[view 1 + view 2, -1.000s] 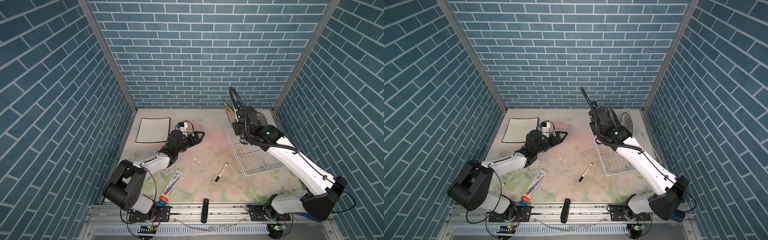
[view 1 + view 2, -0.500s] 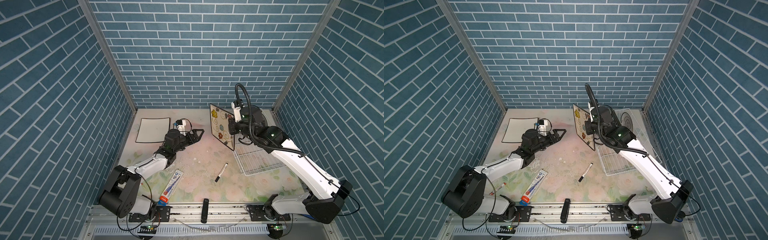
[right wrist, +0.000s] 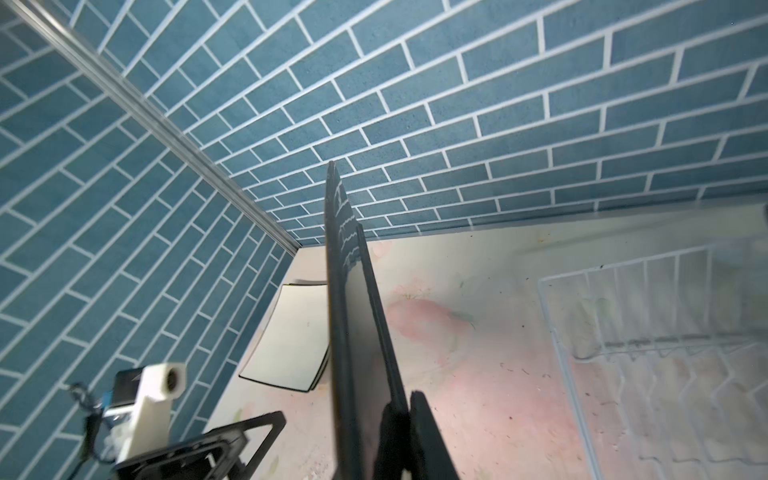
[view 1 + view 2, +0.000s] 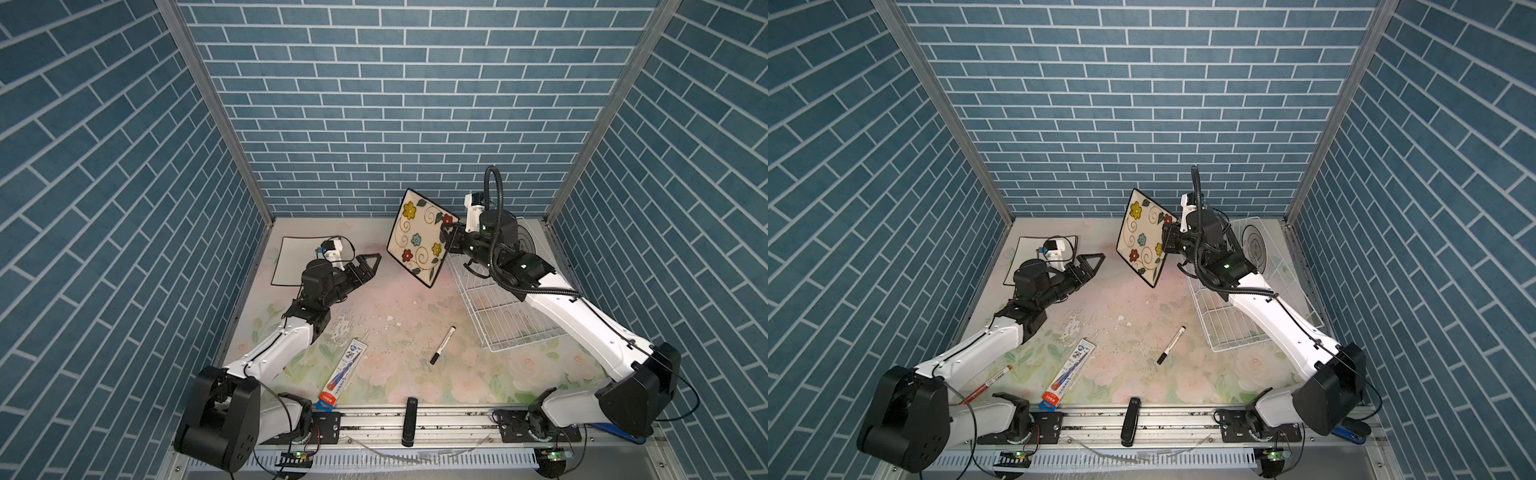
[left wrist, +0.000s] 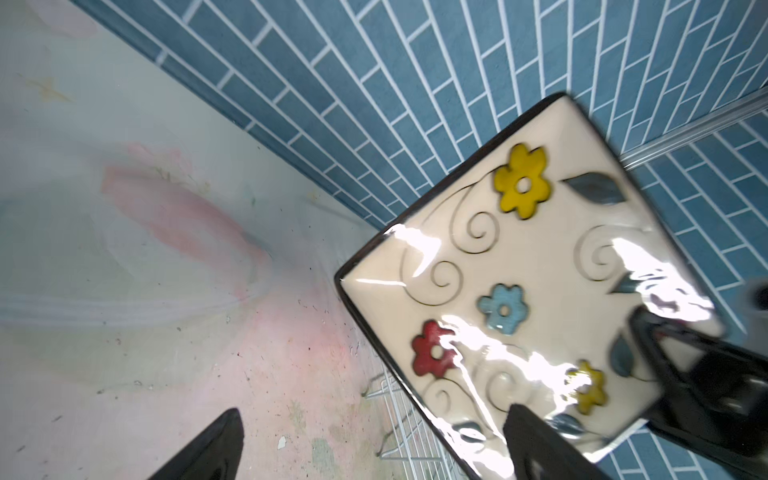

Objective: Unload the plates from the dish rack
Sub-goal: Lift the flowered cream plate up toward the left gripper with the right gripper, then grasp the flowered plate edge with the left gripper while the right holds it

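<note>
Transfer step: the right tool (image 4: 448,227) clamps the flowered plate (image 4: 419,241) by its edge, clear of the dish rack (image 4: 490,307). The left tool (image 4: 371,262), at the plate's nine o'clock, gapes empty; next likely calls for a handover.

Bright, even overhead light in both top views; shadows faint, detail sharp. Left wrist view: big white glare patches on plate (image 5: 528,291), rim smeared. Right wrist view: rack (image 3: 648,340) blurry, washed out; near plate edge soft; wall (image 3: 498,104) bricks stretch toward corners.
</note>
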`<action>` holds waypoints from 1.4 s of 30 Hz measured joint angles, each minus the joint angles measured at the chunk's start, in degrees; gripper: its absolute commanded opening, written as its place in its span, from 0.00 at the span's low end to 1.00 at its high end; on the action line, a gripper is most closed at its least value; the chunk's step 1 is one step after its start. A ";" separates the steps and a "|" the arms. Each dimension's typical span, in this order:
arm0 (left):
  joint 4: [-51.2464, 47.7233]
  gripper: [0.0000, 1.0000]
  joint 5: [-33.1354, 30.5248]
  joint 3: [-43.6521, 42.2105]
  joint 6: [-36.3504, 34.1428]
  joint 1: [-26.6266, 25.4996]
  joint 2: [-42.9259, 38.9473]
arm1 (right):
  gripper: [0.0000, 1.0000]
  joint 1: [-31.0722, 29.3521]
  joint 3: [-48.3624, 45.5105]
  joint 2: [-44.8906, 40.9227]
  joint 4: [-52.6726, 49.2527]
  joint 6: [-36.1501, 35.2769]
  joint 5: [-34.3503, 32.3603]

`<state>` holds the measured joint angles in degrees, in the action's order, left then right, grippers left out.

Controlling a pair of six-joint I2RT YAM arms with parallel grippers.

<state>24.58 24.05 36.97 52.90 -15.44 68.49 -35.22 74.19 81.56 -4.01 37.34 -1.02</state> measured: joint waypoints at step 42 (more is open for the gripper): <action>42.51 0.86 8.63 -3.15 18.97 2.91 22.10 | 0.00 -1.27 -25.94 6.34 54.62 31.87 1.36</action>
<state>67.09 32.69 33.82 71.88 -12.53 90.59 -36.49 48.25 87.90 50.61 69.21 0.34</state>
